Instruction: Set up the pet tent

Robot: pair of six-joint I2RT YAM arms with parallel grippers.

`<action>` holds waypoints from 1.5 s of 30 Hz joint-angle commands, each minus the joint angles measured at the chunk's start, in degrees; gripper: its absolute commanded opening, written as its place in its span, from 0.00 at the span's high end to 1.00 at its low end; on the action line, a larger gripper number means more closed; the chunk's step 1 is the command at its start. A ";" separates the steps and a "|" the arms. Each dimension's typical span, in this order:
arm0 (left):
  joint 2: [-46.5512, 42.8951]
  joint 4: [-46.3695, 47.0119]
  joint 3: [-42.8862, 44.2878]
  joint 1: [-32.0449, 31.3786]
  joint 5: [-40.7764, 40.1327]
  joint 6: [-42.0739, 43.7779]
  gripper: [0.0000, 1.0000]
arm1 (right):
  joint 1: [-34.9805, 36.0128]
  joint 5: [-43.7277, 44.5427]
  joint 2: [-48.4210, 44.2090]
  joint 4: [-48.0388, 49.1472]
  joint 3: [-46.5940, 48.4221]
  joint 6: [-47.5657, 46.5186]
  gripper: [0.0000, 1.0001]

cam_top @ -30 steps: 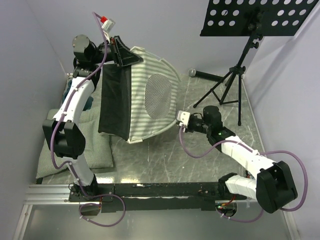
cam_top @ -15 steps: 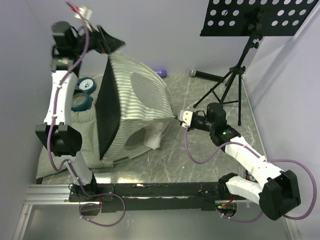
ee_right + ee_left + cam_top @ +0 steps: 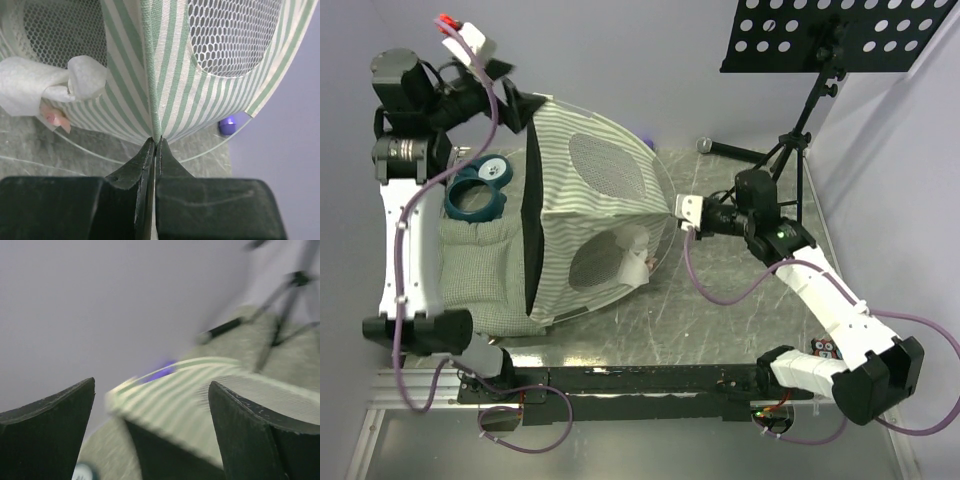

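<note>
**Near field.** The table (image 3: 720, 330) is noted bare in front of the arm bases. The quilted cushion (image 3: 470, 270) lies at the near left, and the tent's lower left edge overlaps it.

**Task item.** The pet tent (image 3: 600, 220) is found at left of centre on the table, sprung into a domed form. Its solid black base is directed to the robot's left, over the cushion. 2 mesh panels are seen on the faces turned up and to the right. The long axis is judged to run near to far, along the base's edge. A white cloth bundle (image 3: 55, 85) hangs by the lower mesh panel.

**Tools.** The right gripper (image 3: 155, 142) is pressed together on the tent's striped seam at its rightmost corner. The left gripper (image 3: 523, 106) is spread wide, raised just beside the tent's far upper corner, with nothing between its fingers (image 3: 250, 435).

**Far field.** A tape roll (image 3: 478, 190) lies beyond the cushion. A music stand (image 3: 840, 35) is placed at the far right.

**Step in hand.** The shape is judged opened, and settling is judged under way. It cannot be told whether the base sits flat.

**Next move.** It is judged that the pinched corner should be lowered gently before the seam is let go, so the hoops are not collapsed.
</note>
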 commanded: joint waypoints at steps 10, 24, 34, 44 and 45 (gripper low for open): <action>-7.44 -25.74 3.88 -29.44 9.24 14.03 0.11 | 4.81 4.56 6.37 -18.80 20.69 -5.54 1.00; -6.20 -37.76 -5.05 -48.09 -24.44 31.31 0.41 | 10.36 12.04 10.33 -23.65 31.60 -2.74 1.00; -13.66 -12.65 -14.54 -46.61 -38.78 19.81 0.99 | 10.45 14.49 7.70 -11.70 32.48 11.22 0.73; -21.67 27.34 -29.13 -29.13 -35.04 -6.10 0.99 | 7.72 17.83 4.88 2.98 37.23 34.35 0.16; -21.32 29.46 -29.66 -28.07 -32.92 -8.49 0.99 | 7.46 18.53 4.36 3.94 36.27 34.70 0.16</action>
